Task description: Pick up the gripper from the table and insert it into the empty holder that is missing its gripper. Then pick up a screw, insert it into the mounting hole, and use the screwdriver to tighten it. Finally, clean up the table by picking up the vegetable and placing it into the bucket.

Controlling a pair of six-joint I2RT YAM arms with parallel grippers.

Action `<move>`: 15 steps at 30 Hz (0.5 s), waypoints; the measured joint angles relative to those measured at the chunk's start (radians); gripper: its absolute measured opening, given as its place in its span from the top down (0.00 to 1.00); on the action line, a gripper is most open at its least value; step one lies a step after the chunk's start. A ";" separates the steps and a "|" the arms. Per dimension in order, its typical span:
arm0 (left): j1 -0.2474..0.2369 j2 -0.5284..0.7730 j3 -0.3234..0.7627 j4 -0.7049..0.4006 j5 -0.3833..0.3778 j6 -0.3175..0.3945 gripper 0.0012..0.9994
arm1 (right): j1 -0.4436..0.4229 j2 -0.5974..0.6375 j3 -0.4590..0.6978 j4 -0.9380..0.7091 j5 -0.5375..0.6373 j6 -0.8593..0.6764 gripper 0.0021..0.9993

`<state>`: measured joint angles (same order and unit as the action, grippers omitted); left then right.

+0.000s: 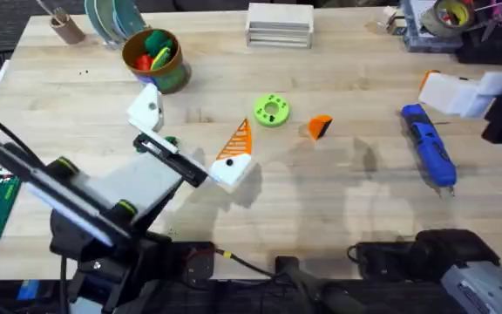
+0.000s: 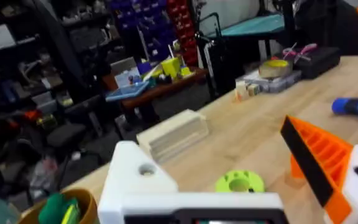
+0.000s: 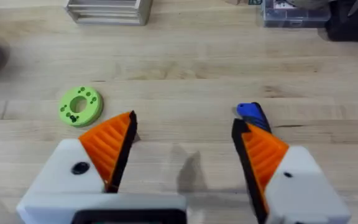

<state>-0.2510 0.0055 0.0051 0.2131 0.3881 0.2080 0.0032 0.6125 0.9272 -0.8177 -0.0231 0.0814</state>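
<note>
The left gripper [image 1: 190, 135] hangs over the light wooden plank table [image 1: 356, 183], its jaws spread wide: one white angular plastic holder [image 1: 145, 108] bare of its pad, the other white finger [image 1: 233, 170] carrying an orange ribbed pad. The small orange wedge-shaped plastic gripper [image 1: 319, 126] lies on the wood just beyond that padded finger, with a green round disc with holes [image 1: 272, 111] between the two. The right gripper [image 3: 185, 149] is also spread, empty, both orange ribbed pads [image 3: 112, 146] on. The stubby blue cylindrical screwdriver [image 3: 252, 114] lies just past its jaws. The round tin bucket with a yellow-orange rim [image 1: 155, 59] stands beyond the bare holder.
</note>
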 joint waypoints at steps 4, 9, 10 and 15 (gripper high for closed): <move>-0.017 0.000 0.000 0.002 -0.016 0.000 0.01 | 0.000 0.000 0.000 0.000 0.000 0.000 0.01; -0.020 0.000 0.000 -0.125 -0.018 -0.002 0.01 | 0.000 0.000 0.000 0.000 0.000 0.000 0.01; -0.020 0.000 0.000 -0.167 -0.017 -0.003 0.01 | 0.000 0.000 0.000 0.000 0.000 0.000 0.01; -0.020 0.000 0.001 -0.266 -0.011 -0.004 0.01 | 0.000 0.000 0.000 0.000 0.000 0.000 0.01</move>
<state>-0.2707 0.0058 0.0059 -0.0532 0.3771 0.2035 0.0032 0.6125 0.9272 -0.8178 -0.0231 0.0814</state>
